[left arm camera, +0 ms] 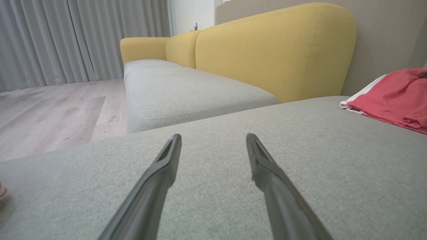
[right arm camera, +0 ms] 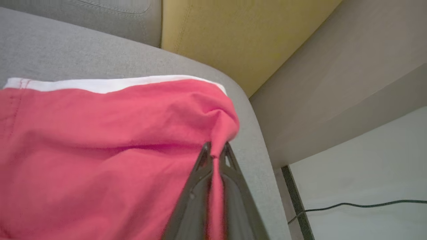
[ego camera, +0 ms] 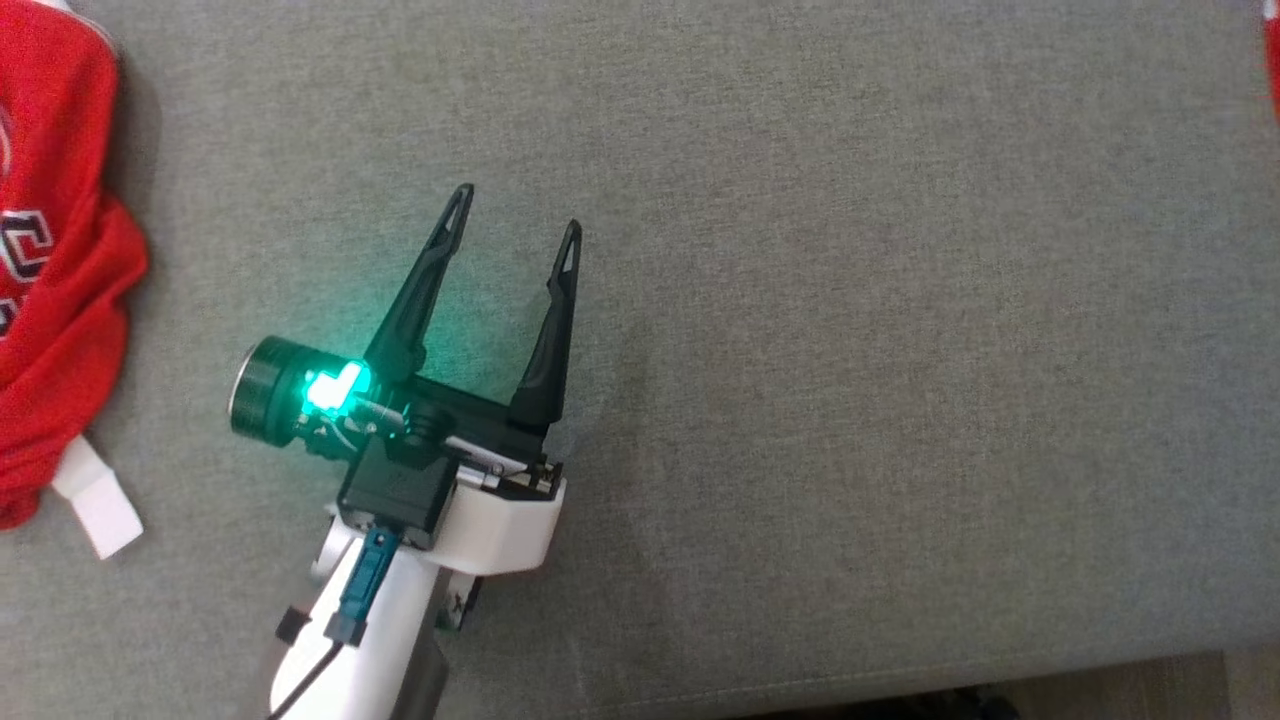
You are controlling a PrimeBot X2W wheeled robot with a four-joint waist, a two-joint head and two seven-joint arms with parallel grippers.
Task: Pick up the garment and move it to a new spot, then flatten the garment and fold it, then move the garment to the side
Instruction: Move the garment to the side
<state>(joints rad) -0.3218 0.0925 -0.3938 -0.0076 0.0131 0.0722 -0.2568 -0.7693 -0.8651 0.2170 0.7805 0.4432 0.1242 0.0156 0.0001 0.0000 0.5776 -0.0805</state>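
Note:
The garment (right arm camera: 100, 140) is red with a white band along one edge, and it lies at the corner of the grey seat cushion (right arm camera: 66, 50). My right gripper (right arm camera: 217, 146) is shut on a pinched fold of its red cloth. In the left wrist view the same garment (left arm camera: 393, 96) lies at the far right, and a sliver of it (ego camera: 1273, 60) shows at the head view's top right edge. My left gripper (ego camera: 519, 208) hangs open over bare cushion with nothing between its fingers (left arm camera: 213, 136).
Another red piece of clothing (ego camera: 60, 250), with lettering and a white strip (ego camera: 95, 500), lies at the cushion's left edge. A yellow sofa back (left arm camera: 273, 50) rises behind the cushion (ego camera: 850, 350). Wooden floor (left arm camera: 50, 110) lies beyond, and a cable (right arm camera: 350, 205) runs across the pale floor.

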